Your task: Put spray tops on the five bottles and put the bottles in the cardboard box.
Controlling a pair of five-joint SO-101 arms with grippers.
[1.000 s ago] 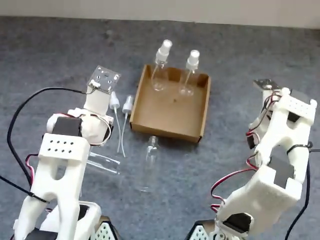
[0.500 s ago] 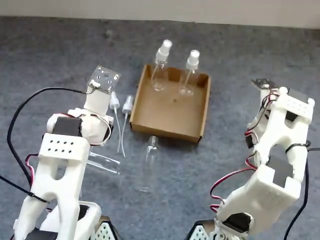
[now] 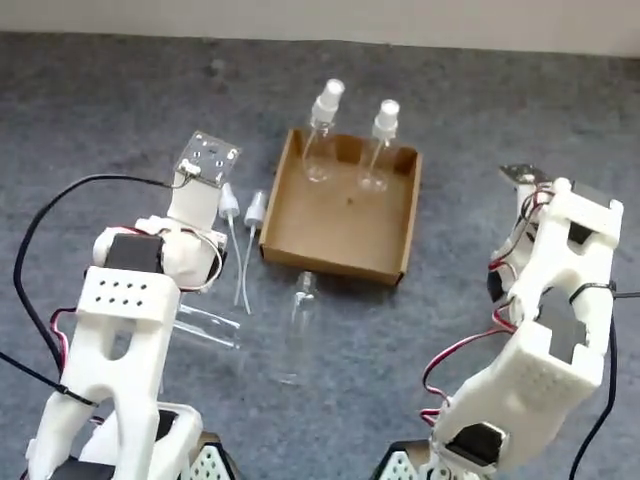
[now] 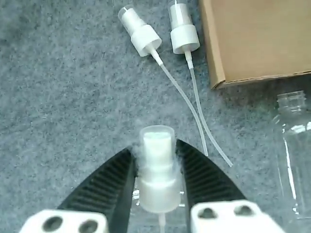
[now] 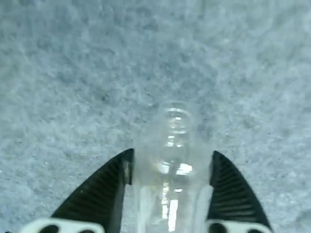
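My left gripper [image 4: 155, 150] is shut on a white spray top [image 4: 156, 174], held above the grey carpet. Two loose spray tops [image 4: 140, 31] [image 4: 182, 34] with long tubes lie beside the cardboard box [image 3: 340, 240]. My right gripper [image 5: 171, 158] is closing around a clear bottle [image 5: 172, 145] with a bare neck, resting on the carpet at the right. Two capped bottles [image 3: 322, 135] [image 3: 378, 148] stand at the back of the box. A bare bottle [image 3: 298, 320] lies in front of the box. Another clear bottle [image 3: 208, 326] lies by the left arm [image 3: 130, 300].
Grey carpet covers the whole table. The right arm [image 3: 550, 300] stands right of the box, with open carpet between them. The box's near wall [image 4: 252, 43] sits close to the loose tops and the lying bottle [image 4: 295, 145].
The right arm has shifted slightly to the left, toward the box. The left arm and the loose objects have not moved.
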